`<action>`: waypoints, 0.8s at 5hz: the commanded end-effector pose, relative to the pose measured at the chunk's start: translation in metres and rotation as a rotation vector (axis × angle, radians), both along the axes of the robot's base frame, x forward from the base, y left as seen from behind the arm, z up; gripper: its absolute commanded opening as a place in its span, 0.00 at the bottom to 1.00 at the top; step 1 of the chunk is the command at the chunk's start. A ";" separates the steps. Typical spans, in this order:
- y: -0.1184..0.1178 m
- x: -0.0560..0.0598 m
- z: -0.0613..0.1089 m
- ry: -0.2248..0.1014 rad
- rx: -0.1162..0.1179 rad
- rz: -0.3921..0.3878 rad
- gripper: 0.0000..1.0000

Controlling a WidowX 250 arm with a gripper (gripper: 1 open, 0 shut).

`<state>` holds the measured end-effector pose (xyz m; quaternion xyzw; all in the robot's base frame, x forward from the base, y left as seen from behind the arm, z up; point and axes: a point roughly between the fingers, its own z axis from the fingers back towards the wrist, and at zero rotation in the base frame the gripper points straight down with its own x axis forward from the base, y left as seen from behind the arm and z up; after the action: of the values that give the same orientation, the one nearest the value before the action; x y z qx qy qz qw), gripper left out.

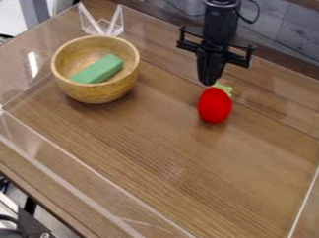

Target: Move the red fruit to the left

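The red fruit (215, 107) is small and rounded with a tiny green top. It rests on the wooden tabletop (161, 160), right of centre and towards the back. My gripper (214, 81) hangs straight down over it on the black arm, its fingers pressed together into a narrow point and shut. The point sits right at the fruit's green top, a little to its left. I cannot tell whether it touches the fruit or stands just above it. Nothing shows between the fingers.
A wooden bowl (94, 93) stands at the back left with a green rectangular block (97, 68) inside it. Clear plastic walls (29, 146) ring the tabletop. Bare wood stretches between the bowl and the fruit and towards the front.
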<state>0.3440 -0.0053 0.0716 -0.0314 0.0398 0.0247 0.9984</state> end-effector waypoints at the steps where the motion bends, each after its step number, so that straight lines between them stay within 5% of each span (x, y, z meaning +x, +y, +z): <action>1: -0.001 0.010 0.012 -0.051 -0.001 -0.003 0.00; 4: 0.002 0.011 0.019 -0.055 -0.019 0.004 0.00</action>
<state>0.3460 -0.0071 0.0700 -0.0405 0.0471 0.0224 0.9978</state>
